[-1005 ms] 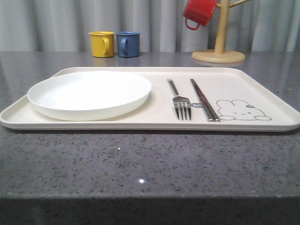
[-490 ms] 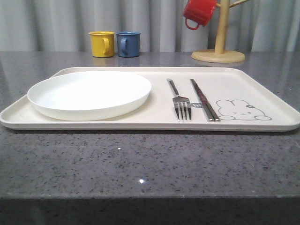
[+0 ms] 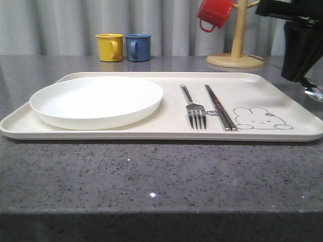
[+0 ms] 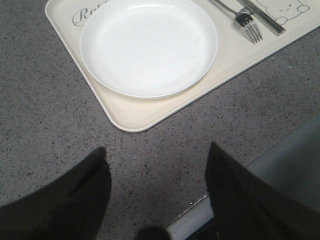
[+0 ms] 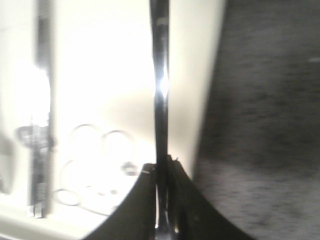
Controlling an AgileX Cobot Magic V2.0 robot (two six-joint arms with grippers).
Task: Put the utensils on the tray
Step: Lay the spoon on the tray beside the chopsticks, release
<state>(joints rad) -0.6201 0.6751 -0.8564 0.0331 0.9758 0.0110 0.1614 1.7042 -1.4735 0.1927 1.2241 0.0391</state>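
Observation:
The cream tray [image 3: 262, 91] lies across the middle of the table. On it, right of centre, rest a fork [image 3: 194, 108] and a pair of chopsticks [image 3: 219, 108], beside the bunny drawing. My right gripper [image 3: 303, 75] hangs over the tray's right edge, shut on a spoon [image 3: 315, 93] whose shiny end pokes out below it. In the right wrist view the spoon handle [image 5: 161, 85] runs straight out from the closed right gripper [image 5: 163, 165] above the tray [image 5: 110, 75]. My left gripper [image 4: 155, 155] stands open and empty over bare table, near a tray corner [image 4: 135, 117].
A round white plate [image 3: 96, 101] fills the tray's left half. A yellow mug [image 3: 110, 47] and a blue mug [image 3: 138, 47] stand at the back. A red mug [image 3: 214, 13] hangs on a wooden mug tree [image 3: 237, 45] at the back right. The table edge [image 4: 280, 150] is near my left gripper.
My right arm has come into the front view at the upper right, carrying the spoon. The fork, chopsticks and plate have not moved.

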